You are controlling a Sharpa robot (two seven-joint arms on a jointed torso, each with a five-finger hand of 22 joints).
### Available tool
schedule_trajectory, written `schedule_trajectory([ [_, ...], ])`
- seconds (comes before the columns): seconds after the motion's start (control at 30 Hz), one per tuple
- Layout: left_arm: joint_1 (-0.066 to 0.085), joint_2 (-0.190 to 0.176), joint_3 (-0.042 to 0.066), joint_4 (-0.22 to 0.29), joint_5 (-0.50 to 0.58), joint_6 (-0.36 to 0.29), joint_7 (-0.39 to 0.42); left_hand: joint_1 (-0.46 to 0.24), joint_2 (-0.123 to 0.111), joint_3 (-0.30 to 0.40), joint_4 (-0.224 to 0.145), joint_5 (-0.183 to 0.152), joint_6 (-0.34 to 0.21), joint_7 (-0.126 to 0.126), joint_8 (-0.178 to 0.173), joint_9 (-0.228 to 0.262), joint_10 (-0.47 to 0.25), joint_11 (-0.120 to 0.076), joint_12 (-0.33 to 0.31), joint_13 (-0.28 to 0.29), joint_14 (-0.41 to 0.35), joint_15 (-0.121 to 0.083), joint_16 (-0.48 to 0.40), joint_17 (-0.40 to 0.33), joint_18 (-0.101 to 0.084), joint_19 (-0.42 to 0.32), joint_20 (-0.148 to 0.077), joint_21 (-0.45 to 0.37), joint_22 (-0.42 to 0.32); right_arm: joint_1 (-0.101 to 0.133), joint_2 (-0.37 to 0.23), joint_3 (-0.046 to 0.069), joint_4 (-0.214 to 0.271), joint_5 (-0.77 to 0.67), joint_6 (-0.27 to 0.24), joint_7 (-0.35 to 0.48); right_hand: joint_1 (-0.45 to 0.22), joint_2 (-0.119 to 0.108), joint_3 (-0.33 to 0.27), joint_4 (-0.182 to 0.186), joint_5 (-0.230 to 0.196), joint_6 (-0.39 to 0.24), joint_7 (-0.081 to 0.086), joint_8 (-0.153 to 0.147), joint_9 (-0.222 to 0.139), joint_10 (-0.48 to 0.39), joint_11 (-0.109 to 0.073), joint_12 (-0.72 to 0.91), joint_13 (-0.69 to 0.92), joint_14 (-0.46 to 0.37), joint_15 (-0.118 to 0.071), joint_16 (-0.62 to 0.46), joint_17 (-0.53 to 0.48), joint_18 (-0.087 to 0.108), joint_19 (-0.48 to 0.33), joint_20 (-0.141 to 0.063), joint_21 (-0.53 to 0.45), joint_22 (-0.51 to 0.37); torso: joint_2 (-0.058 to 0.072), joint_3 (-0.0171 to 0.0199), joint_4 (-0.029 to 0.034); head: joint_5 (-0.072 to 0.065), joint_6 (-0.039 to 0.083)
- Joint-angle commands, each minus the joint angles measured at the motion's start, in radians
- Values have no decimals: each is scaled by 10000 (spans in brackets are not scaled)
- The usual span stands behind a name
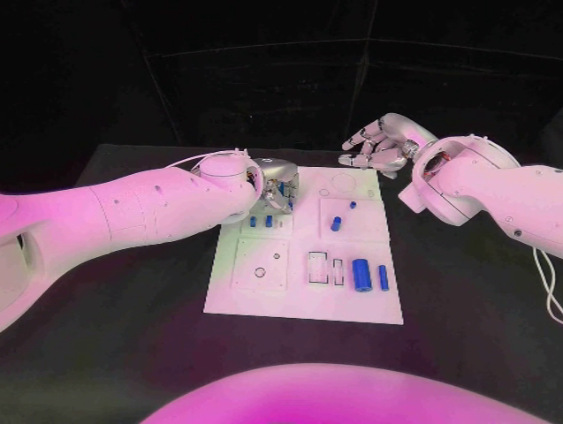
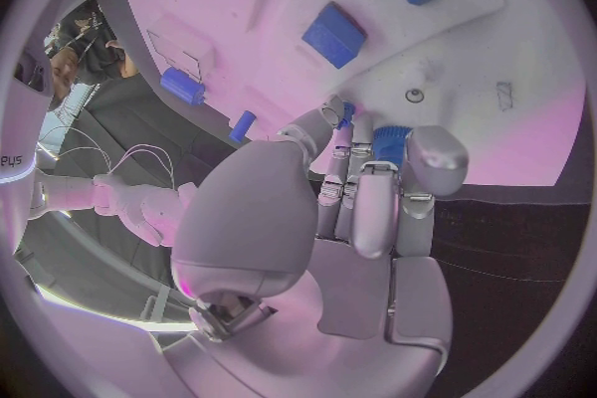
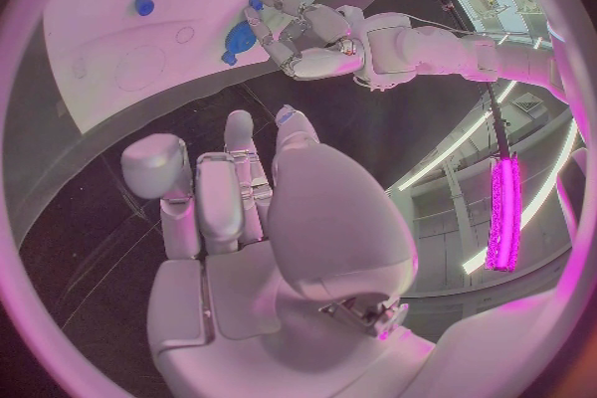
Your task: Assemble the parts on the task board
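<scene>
The white task board (image 1: 301, 296) lies in the middle of the black tabletop (image 1: 102, 353). On its near right part stand a thick blue cylinder (image 1: 361, 270) and, just to its right, a thinner blue pin (image 1: 384, 277). Farther back, near the board's middle, lie a blue peg (image 1: 336, 223) and a small blue piece (image 1: 352, 206). On the left side two blue blocks (image 1: 261, 222) sit side by side. Just above them the left robot hand (image 1: 278, 189) is bent down over the board, fingers curled together, fingertips (image 2: 352, 124) at a small blue part (image 2: 388, 141); whether it pinches it I cannot tell. At the board's far right corner the right robot hand (image 1: 379, 146) hovers, fingers spread, holding nothing
</scene>
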Motion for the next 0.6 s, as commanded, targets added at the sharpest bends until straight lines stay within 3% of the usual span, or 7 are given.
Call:
schedule_trajectory([
  [0.03, -49, 19, -33, -25, -49, 231, 59, 45, 37, 116, 14, 8, 156, -17, -70, -23, 146, 6, -99, -51, 145, -101, 40, -26, -84, 83, -11, 71, 45, 17, 13, 6, 5, 9, 38, 84, -1, 65, -46, 13, 62, -59, -5, 52, -3, -56, -7, 54, -14, 278, -79, -51, 9, 111, 87, -13, -60, -8, 2, 5, -2, -10, -3],
  [0.3, -69, -36, -63, -11, -48, -275, 137, 253, 275, 578, -159, -9, 618, -53, -108, -73, 712, -91, -397, -149, 163, -185, 80, -47, -115, 144, -85, 241, 238, 17, 13, 6, 1, 9, 34, 90, 6, 87, -50, 17, 91, -34, -10, 69, 2, -55, -11, 59, -21, 281, -81, -50, 16, 110, 93, -15, -55, 4, -3, 0, 9, -27, -1],
  [0.6, -91, -260, -57, 211, 236, -1176, 382, 321, 277, 910, -386, -47, 700, 18, -297, -156, 923, -58, -778, -244, 176, -170, 98, -71, -151, 189, -104, 375, 386, 16, 16, 6, -8, 9, 29, 104, 16, 100, -49, 16, 120, -26, -12, 74, 4, -56, -13, 61, -25, 280, -83, -57, 12, 110, 93, -15, -57, 1, -6, 1, 11, -5, 28],
])
